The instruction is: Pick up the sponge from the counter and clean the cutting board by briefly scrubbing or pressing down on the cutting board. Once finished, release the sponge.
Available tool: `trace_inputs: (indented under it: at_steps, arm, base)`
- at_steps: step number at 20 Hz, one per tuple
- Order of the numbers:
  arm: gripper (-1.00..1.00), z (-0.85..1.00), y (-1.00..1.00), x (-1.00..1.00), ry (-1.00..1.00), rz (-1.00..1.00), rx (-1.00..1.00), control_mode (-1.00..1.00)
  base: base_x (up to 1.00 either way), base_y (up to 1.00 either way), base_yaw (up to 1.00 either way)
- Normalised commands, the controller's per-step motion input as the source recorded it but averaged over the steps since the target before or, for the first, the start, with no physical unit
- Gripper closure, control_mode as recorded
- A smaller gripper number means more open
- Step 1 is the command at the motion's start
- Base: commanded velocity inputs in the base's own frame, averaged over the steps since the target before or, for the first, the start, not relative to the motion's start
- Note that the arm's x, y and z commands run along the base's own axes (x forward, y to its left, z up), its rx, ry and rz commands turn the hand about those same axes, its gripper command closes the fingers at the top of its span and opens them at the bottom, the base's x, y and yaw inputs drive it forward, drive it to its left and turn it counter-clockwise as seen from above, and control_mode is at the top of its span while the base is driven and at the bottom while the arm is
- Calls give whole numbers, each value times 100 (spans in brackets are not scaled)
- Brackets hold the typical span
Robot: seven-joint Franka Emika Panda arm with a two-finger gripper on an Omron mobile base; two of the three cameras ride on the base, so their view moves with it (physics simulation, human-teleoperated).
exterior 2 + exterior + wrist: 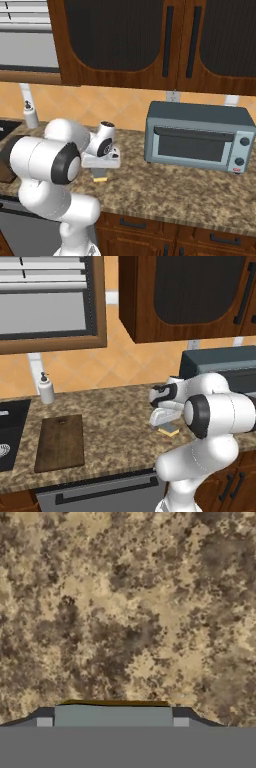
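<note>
Our gripper (167, 425) sits low over the sponge (169, 429) on the counter (115, 431), right of the cutting board (60, 442); the fingertips flank it, but we cannot tell whether they grip. If the hold is shallow, lifting could drop it.

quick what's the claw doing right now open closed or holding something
Claw: down on the sponge on the counter; whether it is closed on it cannot be told.

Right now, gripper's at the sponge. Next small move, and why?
Probably lift straight up. The gripper appears closed on the grey-blue-and-yellow sponge, which still looks low on the speckled granite counter; the dark wooden cutting board lies well to the left.
</note>
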Motion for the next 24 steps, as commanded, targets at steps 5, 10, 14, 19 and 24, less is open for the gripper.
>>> trace_inputs:
  at_steps: [5, 10, 14, 19, 24]
  arm:
    - [100, 40, 55, 5, -10, -22, 3, -100]
    - [100, 100, 100, 13, -4, -20, -2, -100]
    - [100, 93, 100, 36, 0, -2, 0, -100]
    - [100, 36, 100, 16, -3, -15, 0, -100]
    - [100, 8, 100, -11, -9, -10, -1, -100]
  base:
    - [0, 0, 0]
    - [0, 0, 0]
    - [0, 0, 0]
    - [0, 0, 0]
    - [0, 0, 0]
